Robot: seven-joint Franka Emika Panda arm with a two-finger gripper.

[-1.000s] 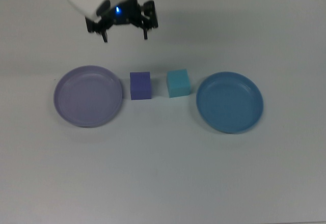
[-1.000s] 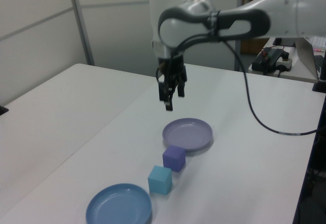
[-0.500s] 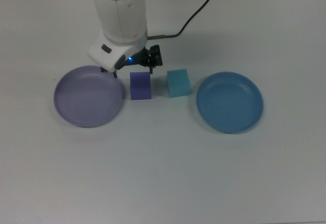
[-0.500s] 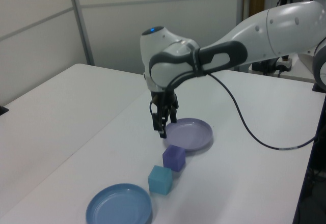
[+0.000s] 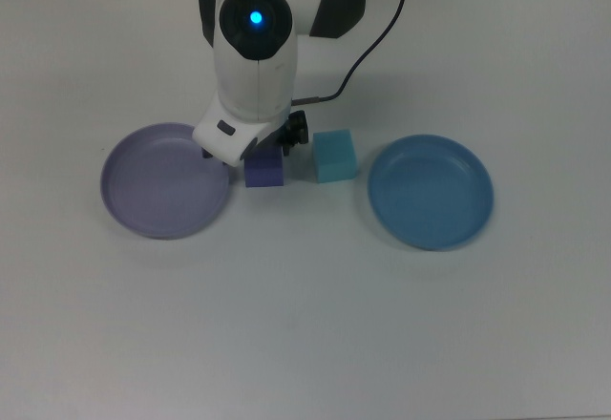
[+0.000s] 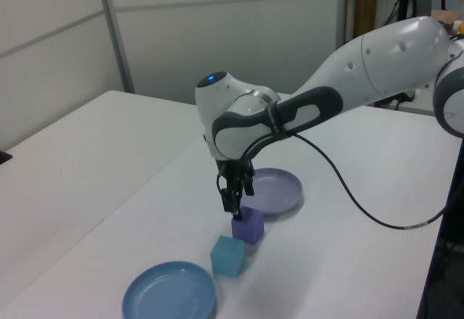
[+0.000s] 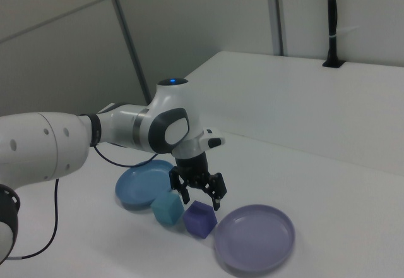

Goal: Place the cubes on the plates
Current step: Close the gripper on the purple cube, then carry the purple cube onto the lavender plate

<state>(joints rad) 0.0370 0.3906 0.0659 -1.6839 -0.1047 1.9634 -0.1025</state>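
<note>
Your gripper (image 7: 202,196) sits mid-frame in the right view, jaws spread just above the purple-blue cube (image 7: 200,218). Turquoise cube (image 5: 334,156) beside it; lavender plate (image 5: 164,181) and blue plate (image 5: 431,192) flank both.

Purple-blue cube (image 7: 200,218); turquoise cube (image 5: 334,156); lavender plate (image 5: 164,180); blue plate (image 5: 431,191)

Gripper (image 7: 201,197) spread wide just over purple cube (image 7: 200,218), fingers straddling it. Turquoise cube (image 5: 334,156) just beside, narrow gap between them. Lavender plate (image 5: 164,180) tight on the other side. Blue plate (image 5: 431,191) unblocked, open table (image 5: 305,325) around.
</note>
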